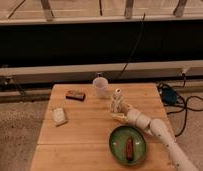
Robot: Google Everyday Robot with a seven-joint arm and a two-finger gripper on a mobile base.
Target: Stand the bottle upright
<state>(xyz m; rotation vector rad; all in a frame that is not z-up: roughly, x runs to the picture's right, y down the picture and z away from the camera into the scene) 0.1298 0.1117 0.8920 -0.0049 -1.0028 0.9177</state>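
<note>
The small whitish bottle [116, 100] stands upright on the wooden table [90, 135], just right of the wider white cup [100, 86]. My gripper [120, 111] comes in from the lower right on a pale arm and sits at the bottle's lower part. Its fingers are closed around the base, which hides the very bottom of the bottle.
A green plate [127, 144] with a brown sausage-like item lies near the front right, close under my arm. A dark brown bar [75, 95] lies at the back left and a pale packet [59, 115] at the left. Cables and a blue object [170, 95] lie on the floor to the right.
</note>
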